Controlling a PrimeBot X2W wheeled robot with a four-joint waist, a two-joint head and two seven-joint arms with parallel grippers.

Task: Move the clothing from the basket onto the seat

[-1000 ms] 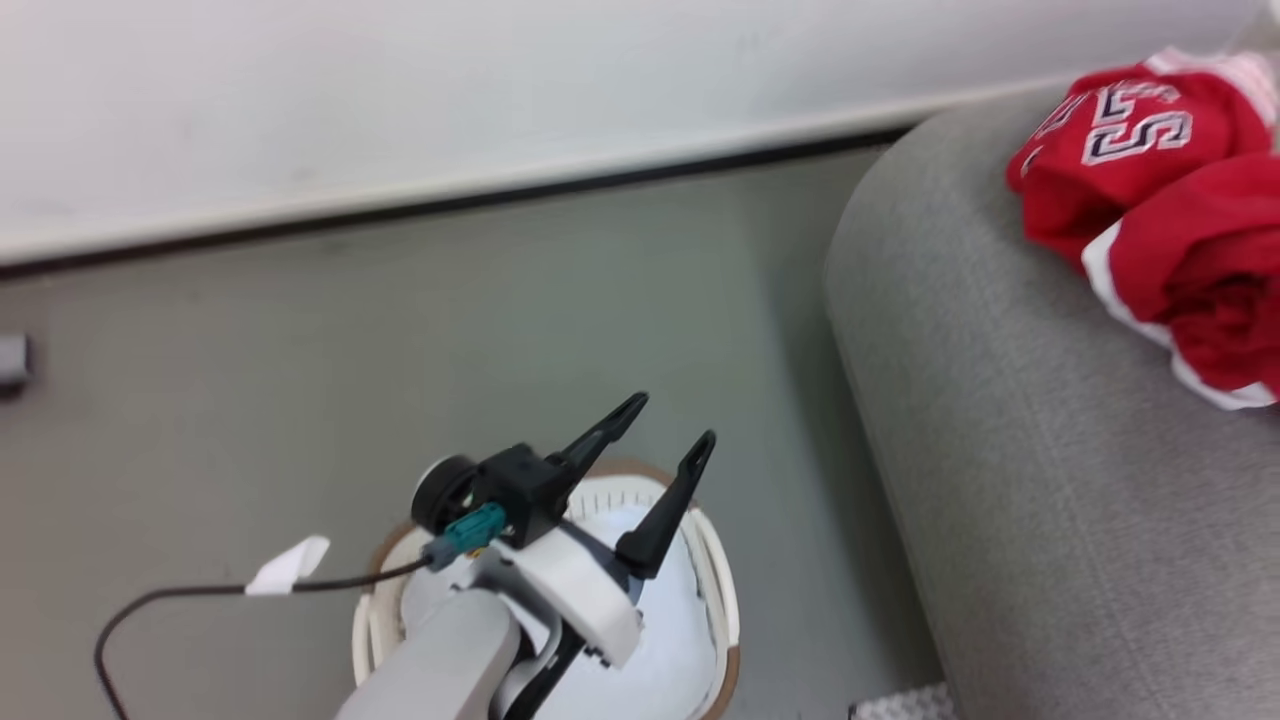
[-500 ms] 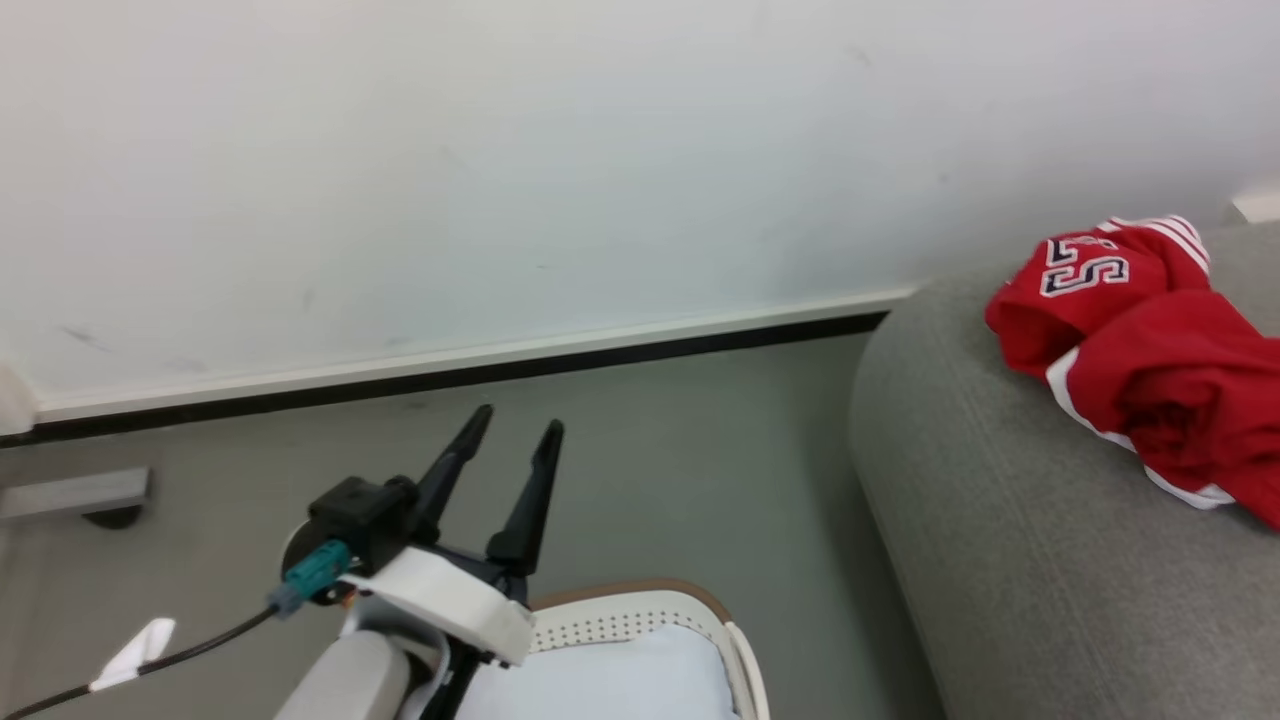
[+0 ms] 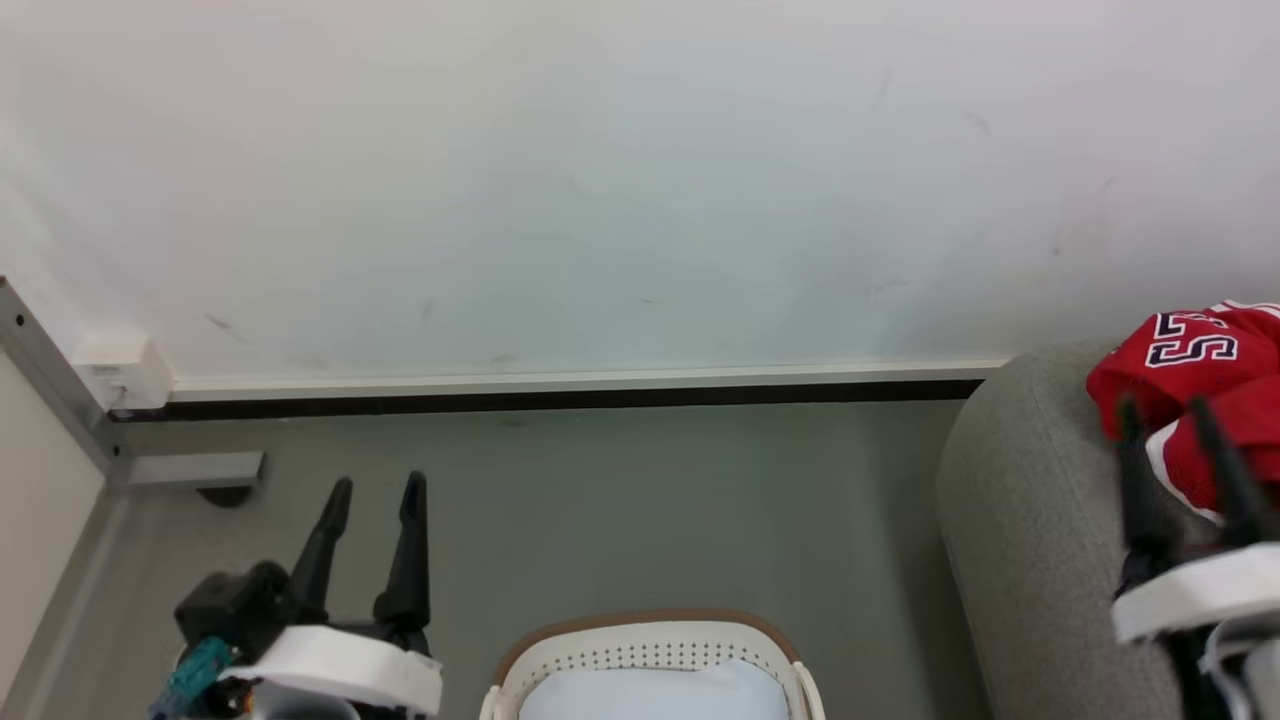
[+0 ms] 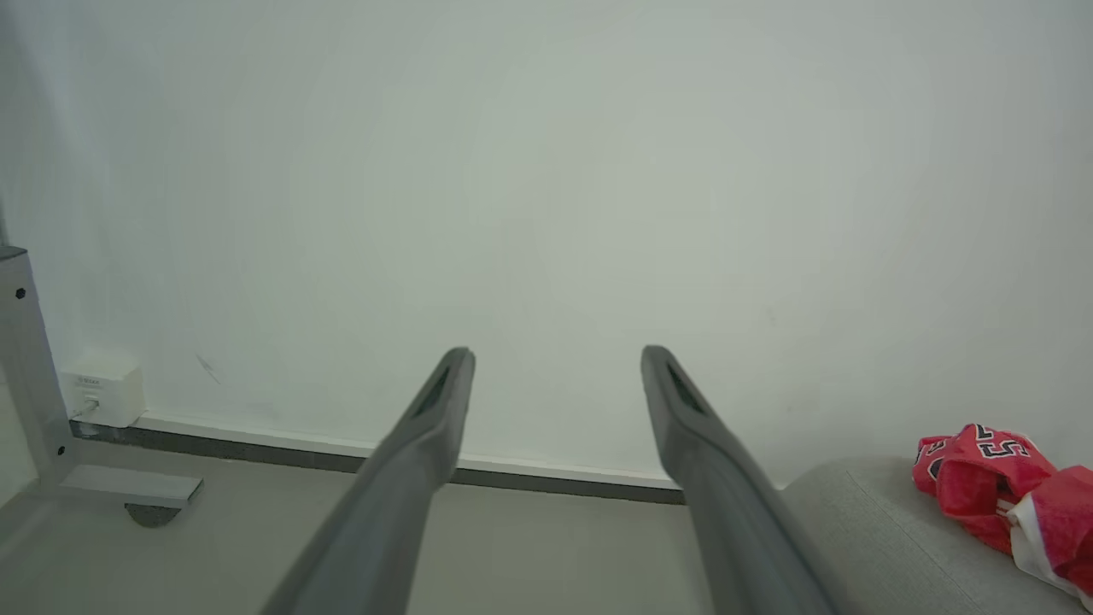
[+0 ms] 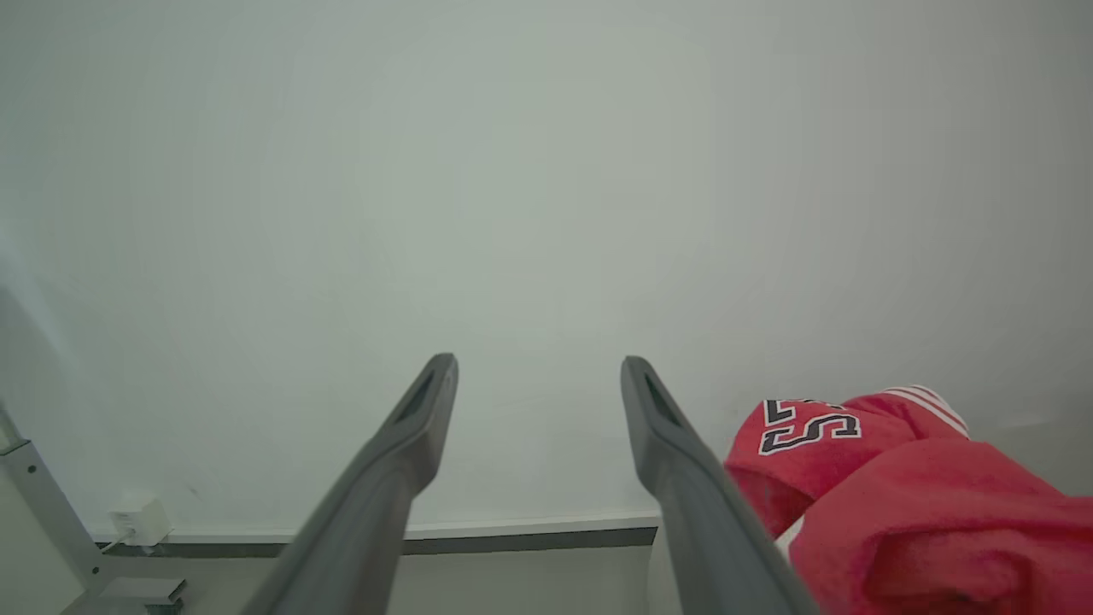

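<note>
Clothing (image 3: 1215,400), red, lies heaped on the seat (image 3: 1020,520) near its far corner, well apart from the basket (image 3: 650,640) on the floor (image 3: 650,500). Left gripper (image 3: 378,483) and right gripper (image 3: 1163,410) both empty, fingers spread. Judgement: placing step looks done; pale surface (image 3: 650,695) in the basket may be fabric, so next move calls for a look down inside.

Crumpled red, white-trimmed sports clothing (image 3: 1215,395) lies on the light-grey upholstered seat (image 3: 1020,540), near its rounded end. The white perforated, tan-rimmed basket (image 3: 650,640) stands apart.
</note>
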